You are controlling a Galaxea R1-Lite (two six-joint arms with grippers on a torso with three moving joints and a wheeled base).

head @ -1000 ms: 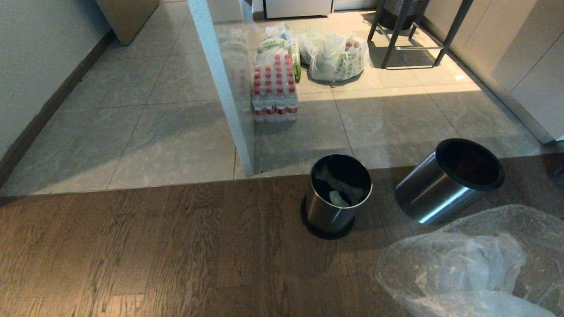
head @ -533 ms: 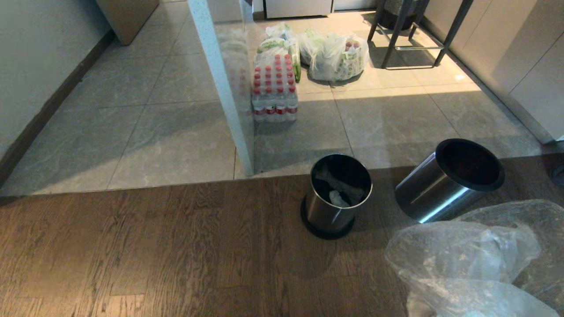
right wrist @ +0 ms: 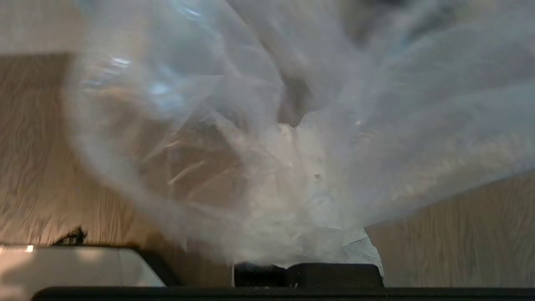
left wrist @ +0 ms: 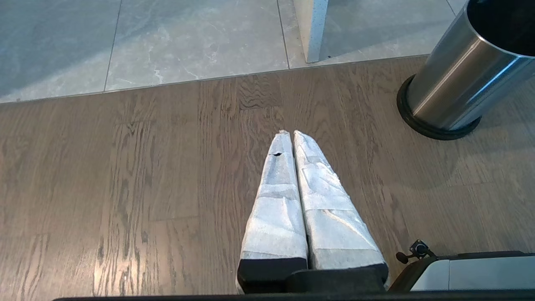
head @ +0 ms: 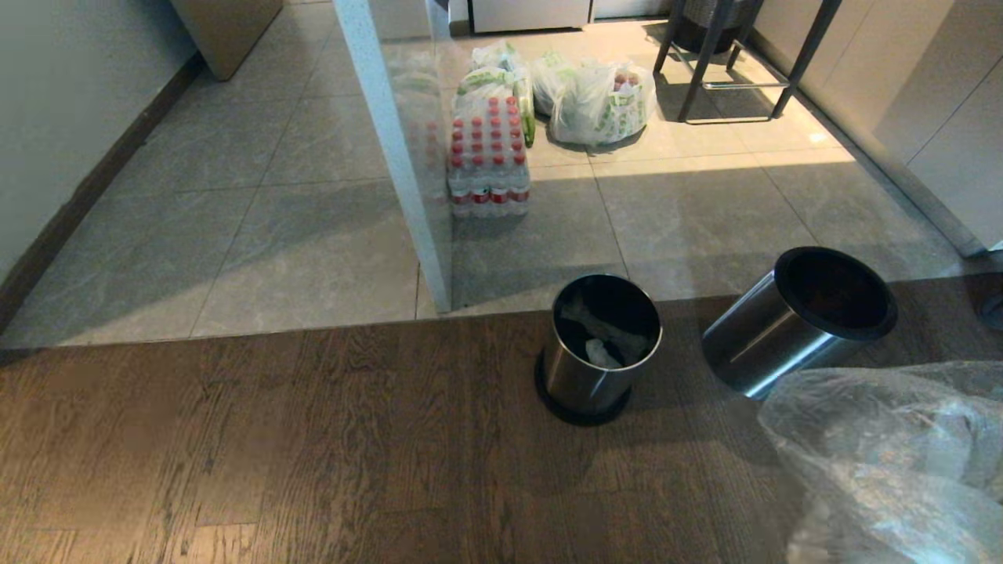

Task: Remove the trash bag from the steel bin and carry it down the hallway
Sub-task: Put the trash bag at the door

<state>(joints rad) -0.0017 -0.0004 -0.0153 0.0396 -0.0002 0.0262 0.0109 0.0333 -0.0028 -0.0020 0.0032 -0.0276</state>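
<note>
On the dark wood floor in the head view, just this side of the tile edge: a steel bin (head: 599,348), upright on its black base, scraps of rubbish inside. Just right of that bin, a second steel bin (head: 795,321), also upright, black-rimmed mouth facing up. Nearer than the second bin, at the lower right corner, the trash bag (head: 893,462), clear and crinkled, out of both bins. Well beyond the first bin on the grey tiles, a pack of red-capped bottles (head: 487,160) beside a white partition post (head: 396,153), with white bags with green print (head: 599,98) just behind.

From the left wrist: left gripper (left wrist: 291,134) parked over bare wood, wrapped fingers (left wrist: 276,200) pressed together, empty; steel bin (left wrist: 464,77) off to one side.

From the right wrist: right gripper (right wrist: 292,138) clamped shut on the trash bag (right wrist: 376,125), film bunched around the fingers and billowing past them above the wood floor.
</note>
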